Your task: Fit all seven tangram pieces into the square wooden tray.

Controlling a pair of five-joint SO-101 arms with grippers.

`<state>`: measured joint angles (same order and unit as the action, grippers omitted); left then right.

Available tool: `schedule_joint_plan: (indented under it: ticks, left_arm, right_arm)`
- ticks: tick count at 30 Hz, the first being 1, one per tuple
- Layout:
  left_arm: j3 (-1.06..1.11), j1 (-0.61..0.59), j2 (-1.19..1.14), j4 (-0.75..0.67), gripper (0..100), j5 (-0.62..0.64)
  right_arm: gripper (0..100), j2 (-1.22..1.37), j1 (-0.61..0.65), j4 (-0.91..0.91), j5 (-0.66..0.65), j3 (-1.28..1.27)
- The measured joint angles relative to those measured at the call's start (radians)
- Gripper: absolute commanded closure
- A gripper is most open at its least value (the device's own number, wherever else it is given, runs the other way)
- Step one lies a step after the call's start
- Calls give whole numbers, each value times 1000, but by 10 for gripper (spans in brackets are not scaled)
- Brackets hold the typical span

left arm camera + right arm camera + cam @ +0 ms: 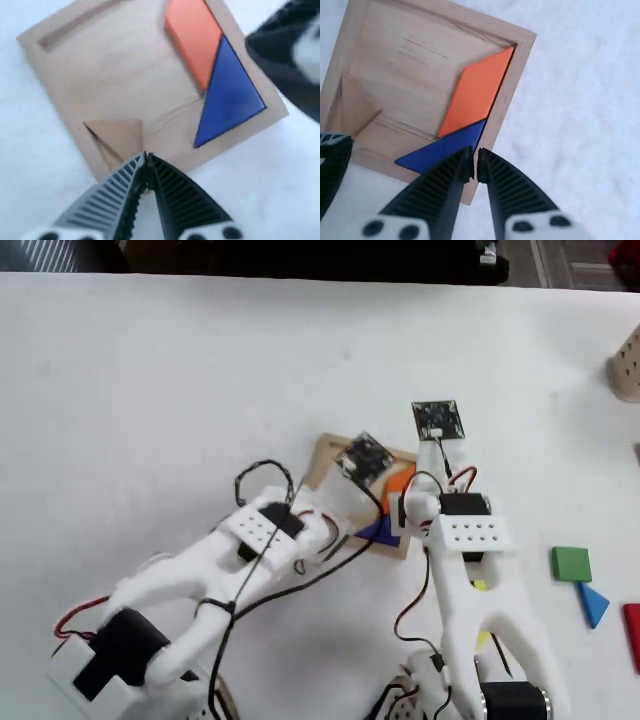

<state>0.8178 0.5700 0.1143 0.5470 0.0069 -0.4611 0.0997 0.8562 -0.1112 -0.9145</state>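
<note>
The square wooden tray (pixel 326 453) lies at mid-table between my two arms. In it an orange parallelogram (pixel 192 37) sits against one rim, and a blue triangle (pixel 227 95) fills the corner beside it. A plain wood-coloured triangle (pixel 117 137) lies at the neighbouring corner. My left gripper (pixel 146 162) is shut and holds nothing, its tips at the rim next to that wooden triangle. My right gripper (pixel 472 156) is shut too, holding nothing, over the blue triangle (pixel 442 147) and the tray's rim (pixel 512 87).
A green square (pixel 571 564), a small blue triangle (pixel 592 603) and a red piece (pixel 632 635) lie loose at the right. A yellow piece (pixel 483 640) peeks from under the right arm. A pegged wooden block (pixel 627 365) stands far right.
</note>
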Motion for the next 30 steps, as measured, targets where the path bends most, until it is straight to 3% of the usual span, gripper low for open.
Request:
schedule_joint_plan:
  ticks: [3, 13, 24, 30]
  left_arm:
    - [-2, -48, -12, -25, 978, 74]
    - [-25, -55, -74, 15, 978, 100]
    - [-101, 66, -167, -77, 978, 100]
    - [-224, 72, -252, 3, 979, 100]
  right_arm:
    - [981, 0, 0, 0, 0, 0]
    - [981, 0, 0, 0, 0, 0]
    - [981, 0, 0, 0, 0, 0]
    - [981, 0, 0, 0, 0, 0]
